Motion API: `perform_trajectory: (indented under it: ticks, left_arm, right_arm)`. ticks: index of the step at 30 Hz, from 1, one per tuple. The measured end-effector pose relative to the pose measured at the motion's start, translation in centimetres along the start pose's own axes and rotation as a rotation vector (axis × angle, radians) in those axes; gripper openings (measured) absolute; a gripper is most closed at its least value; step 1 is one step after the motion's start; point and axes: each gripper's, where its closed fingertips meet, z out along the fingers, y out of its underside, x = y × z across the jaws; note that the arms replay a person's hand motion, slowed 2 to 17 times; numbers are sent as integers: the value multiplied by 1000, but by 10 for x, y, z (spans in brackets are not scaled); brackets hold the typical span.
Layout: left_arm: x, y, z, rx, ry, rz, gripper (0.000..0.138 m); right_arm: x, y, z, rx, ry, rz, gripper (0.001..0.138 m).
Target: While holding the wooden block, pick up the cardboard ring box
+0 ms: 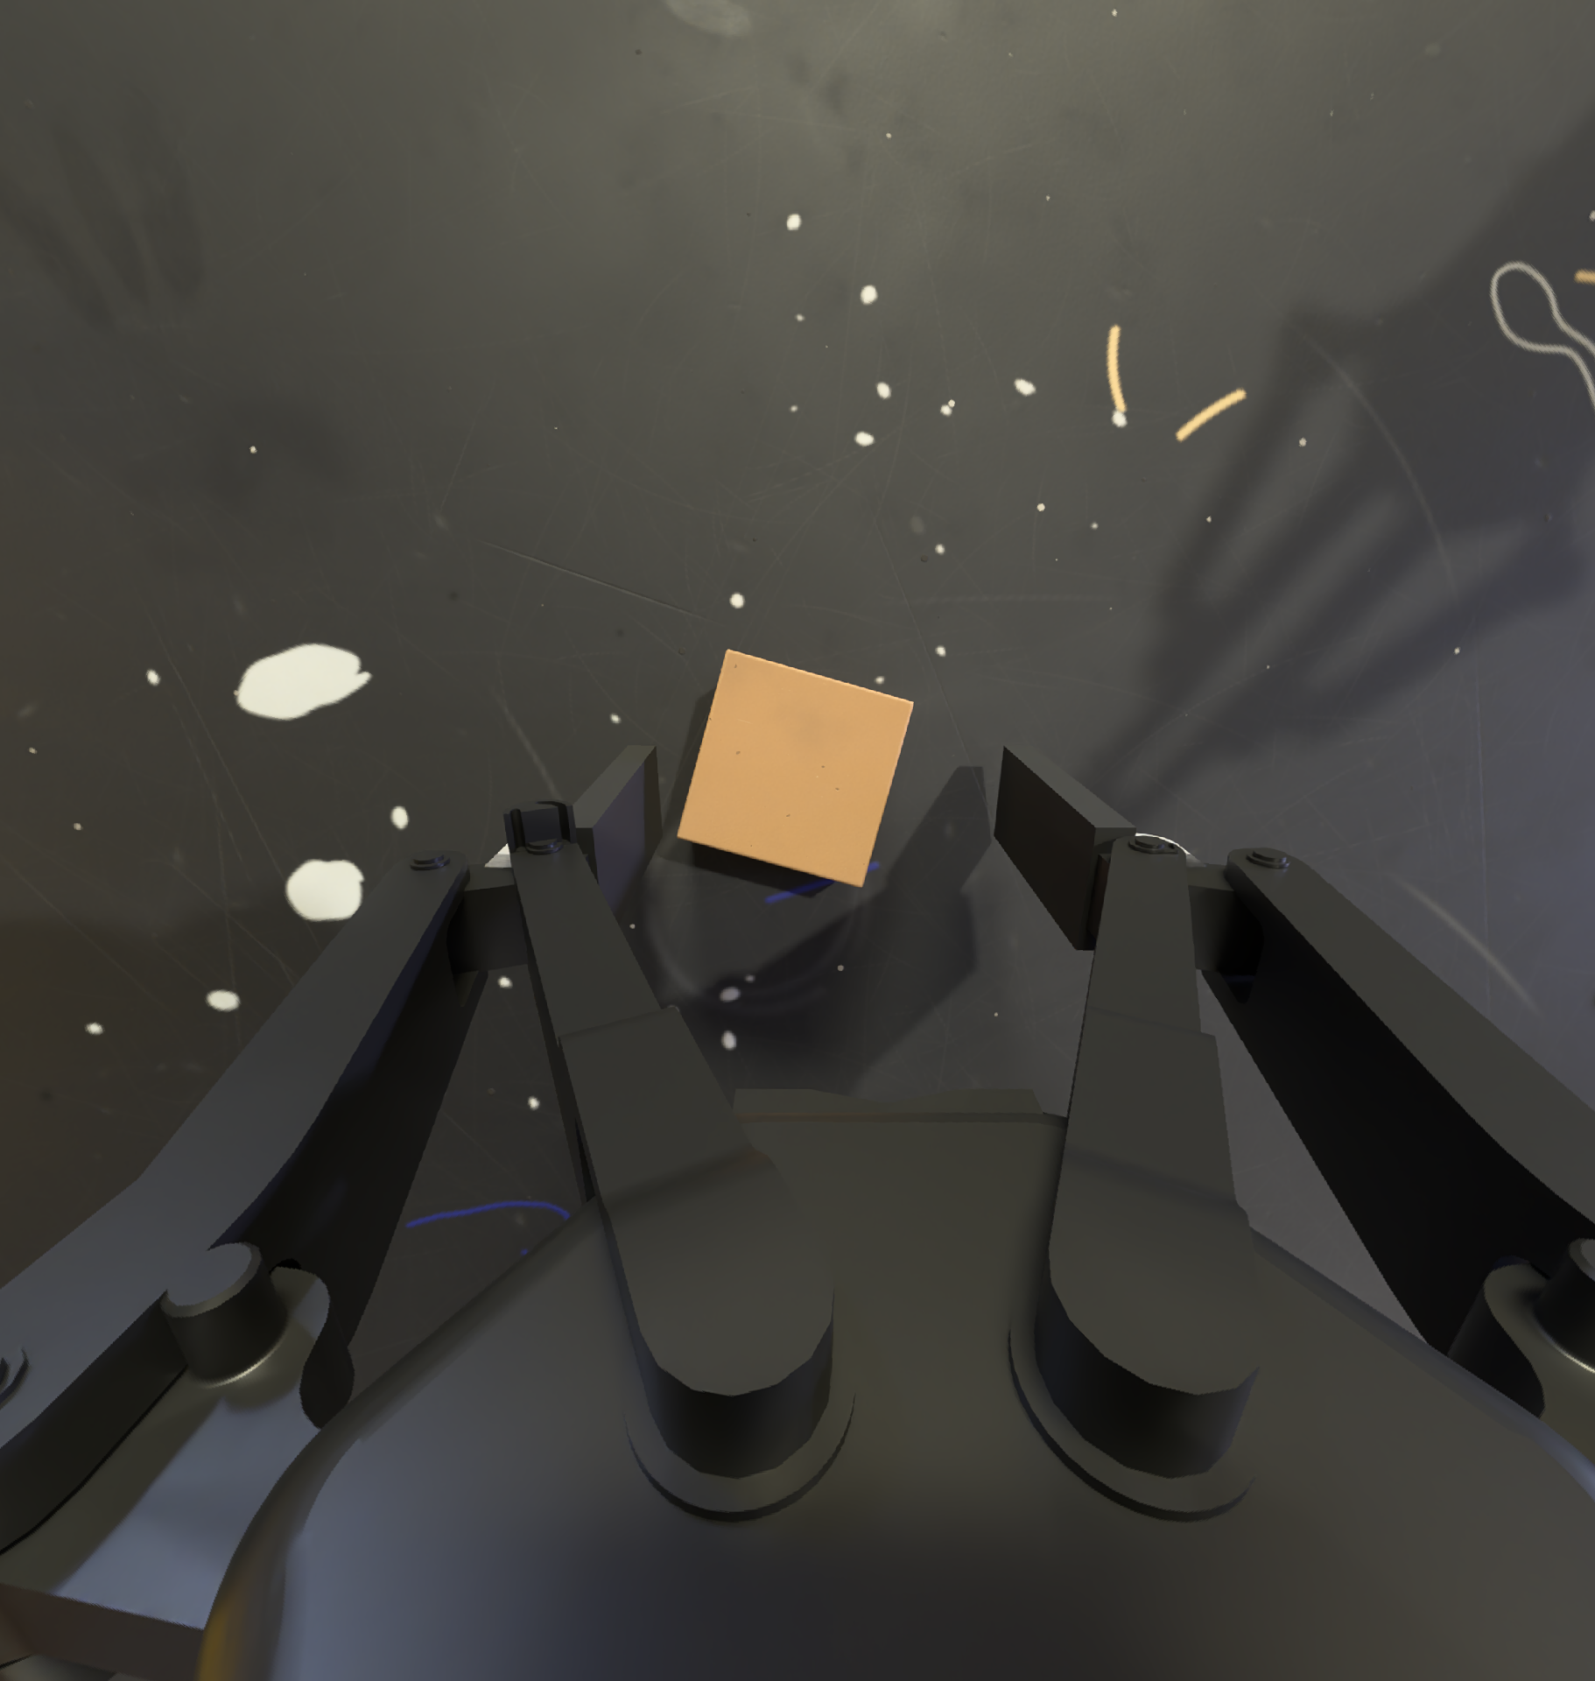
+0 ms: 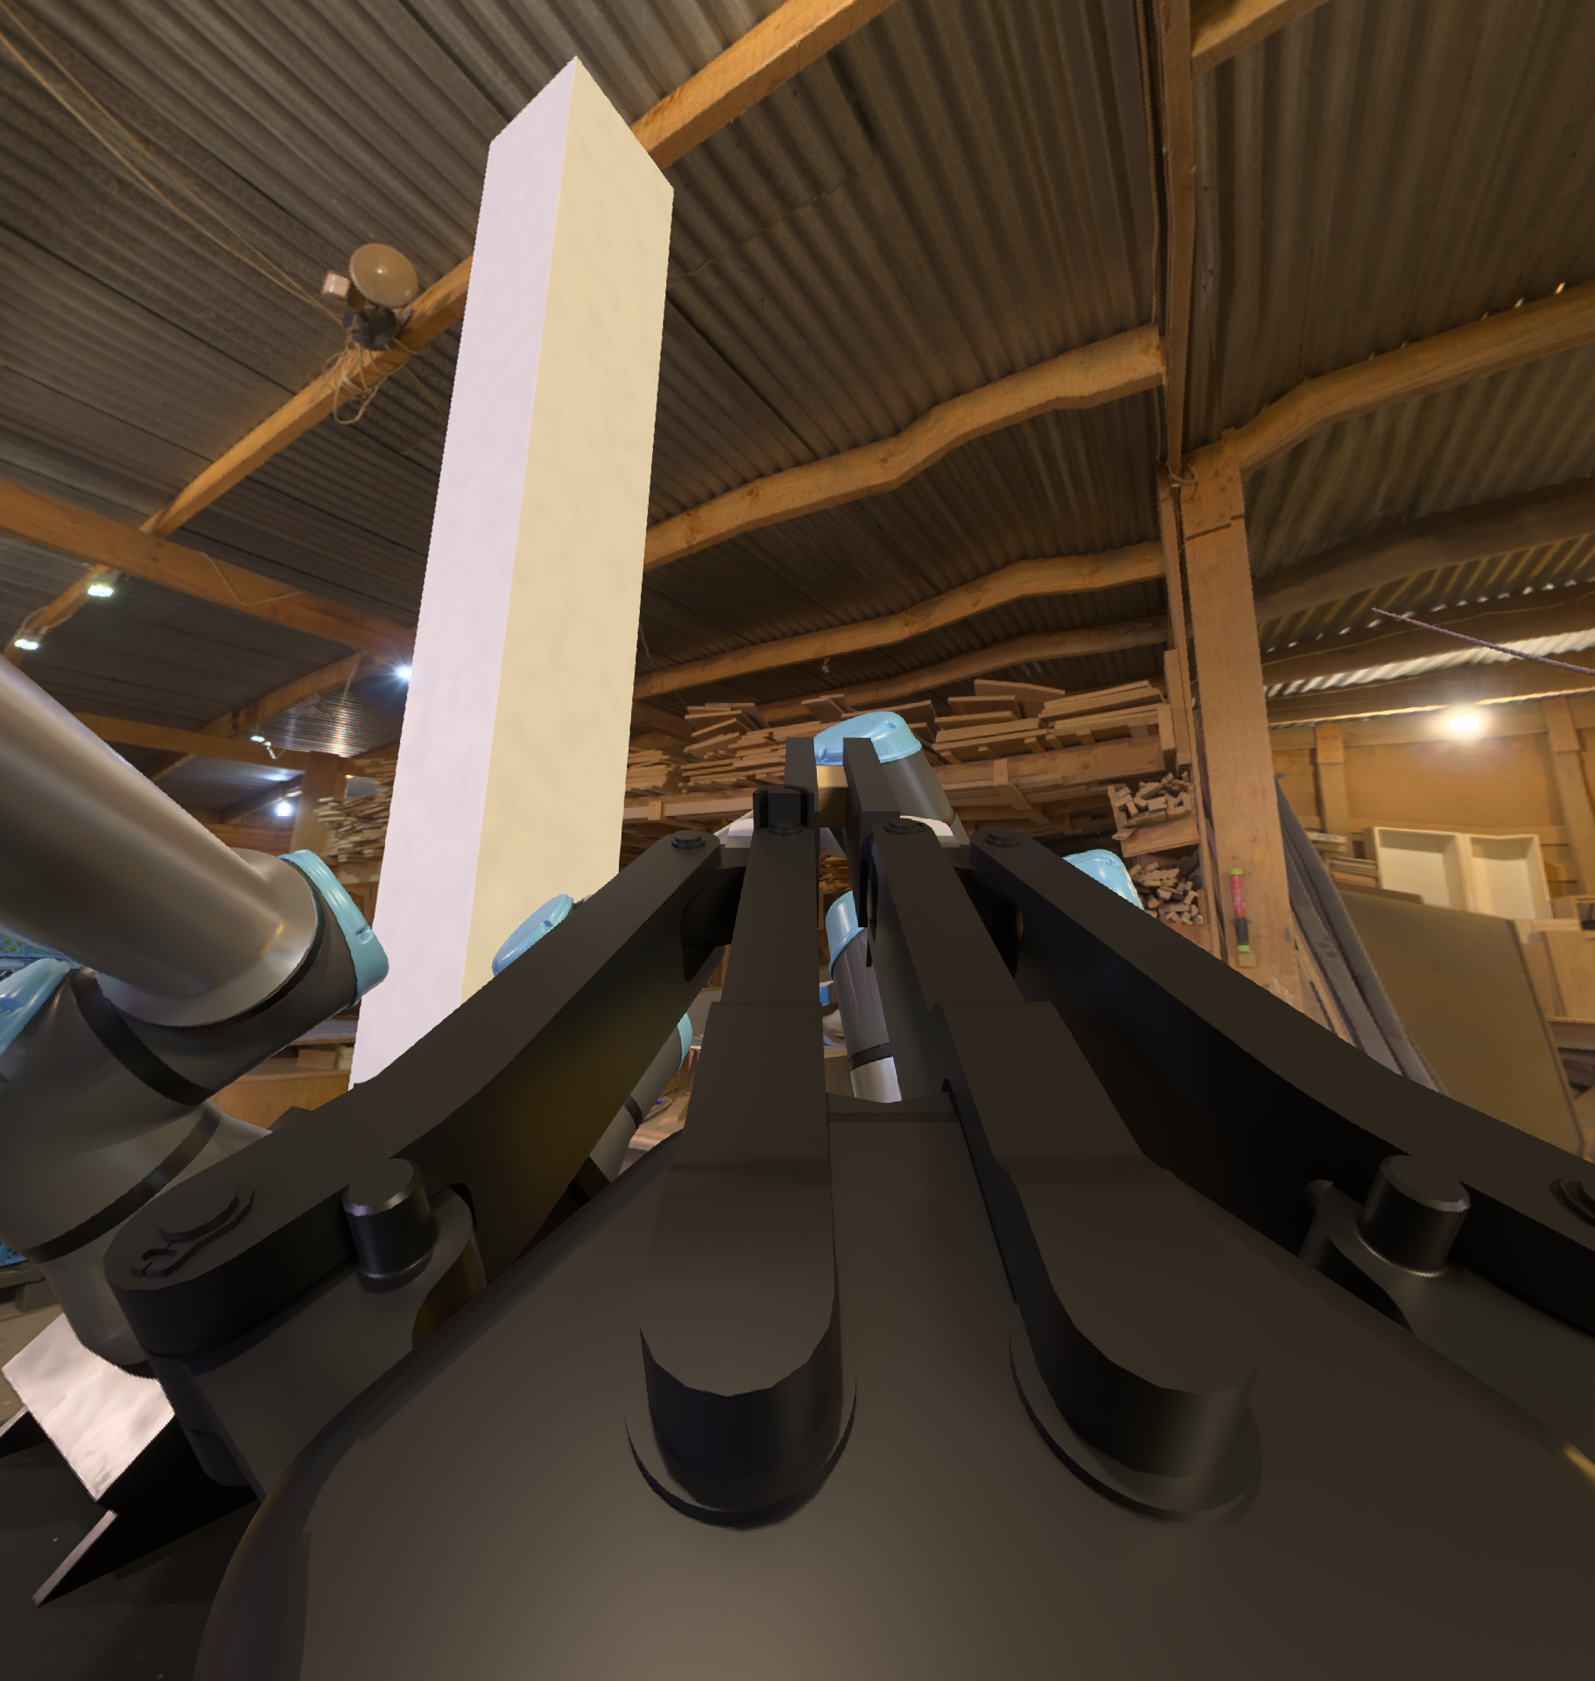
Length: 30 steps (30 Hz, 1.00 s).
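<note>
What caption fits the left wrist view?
Open left gripper poised over the tan cardboard ring box on a dark, paint-flecked table.

A woodworking shed: rough timber beams [image 2: 912, 455] under a corrugated roof [image 2: 958, 227], stacked planks [image 2: 1003, 728] along the back wall, plywood sheets [image 2: 1449, 982], and a paint-spattered dark tabletop [image 1: 503, 409].

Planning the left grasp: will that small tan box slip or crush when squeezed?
The box looks smooth-faced, so it may slip under a light squeeze. Being cardboard, it is probably light and might dent. It sits turned askew between the open fingers, so it may twist as they close.
</note>
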Motion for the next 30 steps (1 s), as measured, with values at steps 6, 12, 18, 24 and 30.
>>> perform_trajectory:
  ticks: [6, 12, 18, 24, 30]
  left_arm:
    - [2, -2, 2, 42, 12, -61, 93]
    - [6, -6, 1, 85, 7, -60, 85]
    - [9, -11, -1, 119, -1, -43, 69]
    - [9, -12, -1, 126, -16, -39, 69]
    - [6, -13, -1, 132, -24, -43, 68]
  right_arm:
    - [0, 0, 0, -3, 2, -4, 9]
    - [0, 1, 0, -6, 6, -7, 9]
    - [1, 1, 0, -6, 10, -6, 9]
    - [2, 1, 0, -2, 13, -2, 9]
    - [3, 1, 0, -1, 15, -1, 9]
